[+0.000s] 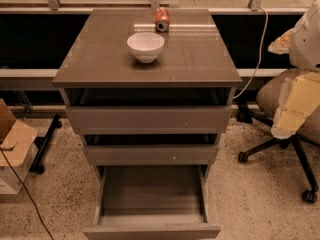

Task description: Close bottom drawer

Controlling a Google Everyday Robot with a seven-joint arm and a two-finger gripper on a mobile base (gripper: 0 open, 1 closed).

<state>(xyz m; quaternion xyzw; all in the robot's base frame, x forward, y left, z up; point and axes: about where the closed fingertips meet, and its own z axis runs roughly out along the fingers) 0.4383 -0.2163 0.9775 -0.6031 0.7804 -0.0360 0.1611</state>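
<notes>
The bottom drawer (pixel 152 193) of the taupe-grey cabinet (pixel 100 59) is pulled far out toward me. Its grey-brown box interior shows nothing inside, and its flat front (pixel 150 232) lies at the lower edge of the view. The middle drawer front (pixel 150 154) and top drawer front (pixel 148 119) stand slightly out from the cabinet. My arm comes in at the right edge, with the gripper (pixel 289 120) hanging well right of the cabinet, in front of a chair, higher than the cabinet top. It touches no drawer.
A white bowl (pixel 145 46) and an orange can (pixel 162 19) on its side sit on the cabinet top. An office chair (pixel 272 96) on castors stands to the right. A cardboard box (pixel 12 149) and a cable lie on the speckled floor at left.
</notes>
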